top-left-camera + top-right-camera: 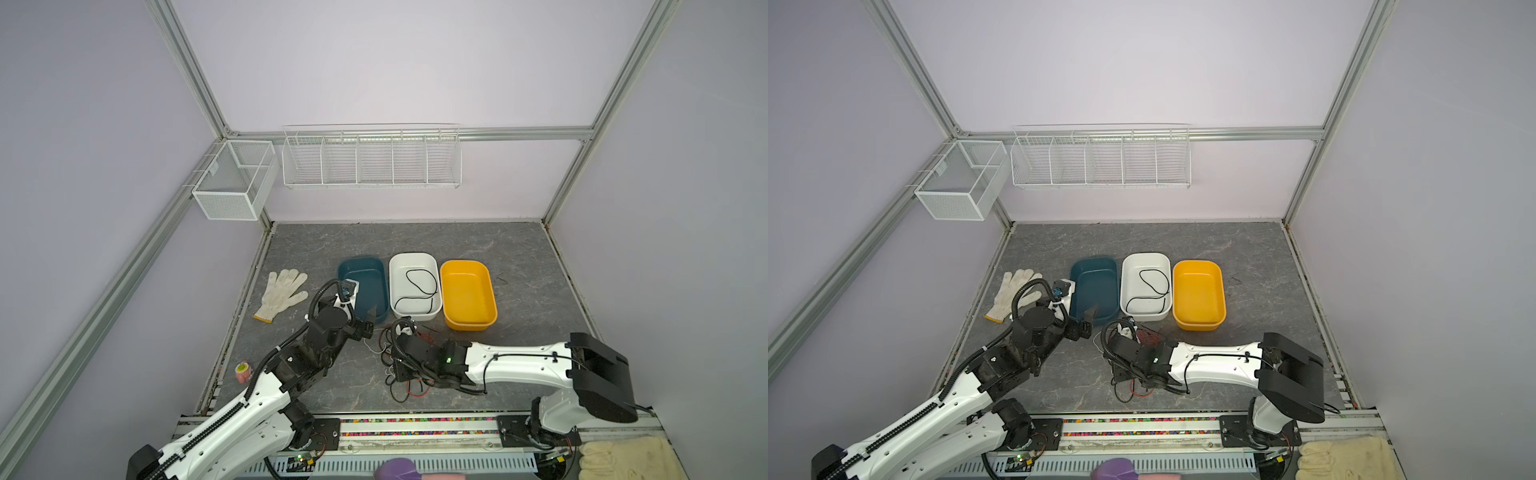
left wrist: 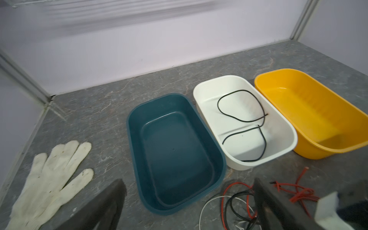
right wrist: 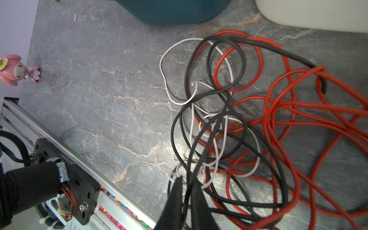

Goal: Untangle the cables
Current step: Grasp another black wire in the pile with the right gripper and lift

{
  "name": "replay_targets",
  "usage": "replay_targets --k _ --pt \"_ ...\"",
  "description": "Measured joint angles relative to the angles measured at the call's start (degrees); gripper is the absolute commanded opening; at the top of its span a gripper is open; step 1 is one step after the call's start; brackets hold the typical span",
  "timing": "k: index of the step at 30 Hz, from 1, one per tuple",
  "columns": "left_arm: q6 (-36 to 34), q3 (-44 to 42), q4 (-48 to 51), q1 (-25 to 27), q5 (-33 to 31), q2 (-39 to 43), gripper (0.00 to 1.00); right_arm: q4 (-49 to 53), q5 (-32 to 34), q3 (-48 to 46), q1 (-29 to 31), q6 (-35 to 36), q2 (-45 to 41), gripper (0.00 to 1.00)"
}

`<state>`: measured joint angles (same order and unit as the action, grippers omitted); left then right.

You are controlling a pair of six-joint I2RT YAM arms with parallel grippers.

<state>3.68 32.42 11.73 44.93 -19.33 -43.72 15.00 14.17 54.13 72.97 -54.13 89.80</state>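
The cables (image 3: 239,119) lie as a loose tangle of red, black and white wires on the grey tabletop, in front of the bins. Parts of the tangle show in both top views (image 1: 409,388) (image 1: 1133,390) and in the left wrist view (image 2: 235,199). My right gripper (image 3: 188,181) is down in the tangle, shut on a black cable that runs between its fingertips. In the top views the wrist hides those fingers. My left gripper (image 2: 187,199) (image 1: 368,322) hangs open over the near corner of the teal bin (image 1: 361,270), holding nothing. One separate black cable (image 1: 419,286) (image 2: 243,123) lies curled inside the white bin (image 1: 432,262).
An empty yellow bin (image 1: 467,295) stands to the right of the white one. A white glove (image 1: 282,291) lies to the left of the teal bin. A small pink toy (image 1: 243,372) sits by the left edge. Wire baskets (image 1: 370,158) hang on the back wall.
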Motion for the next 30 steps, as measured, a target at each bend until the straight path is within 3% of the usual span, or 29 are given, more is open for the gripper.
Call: replay_targets --k 9,30 --pt "-6.5 -3.9 -2.2 4.4 9.1 4.4 0.99 0.8 1.8 -0.1 0.0 4.3 -7.3 0.07" --pt "-8.6 -4.7 -2.9 5.6 13.9 4.3 0.99 9.2 10.4 1.9 0.0 19.3 -26.8 0.07"
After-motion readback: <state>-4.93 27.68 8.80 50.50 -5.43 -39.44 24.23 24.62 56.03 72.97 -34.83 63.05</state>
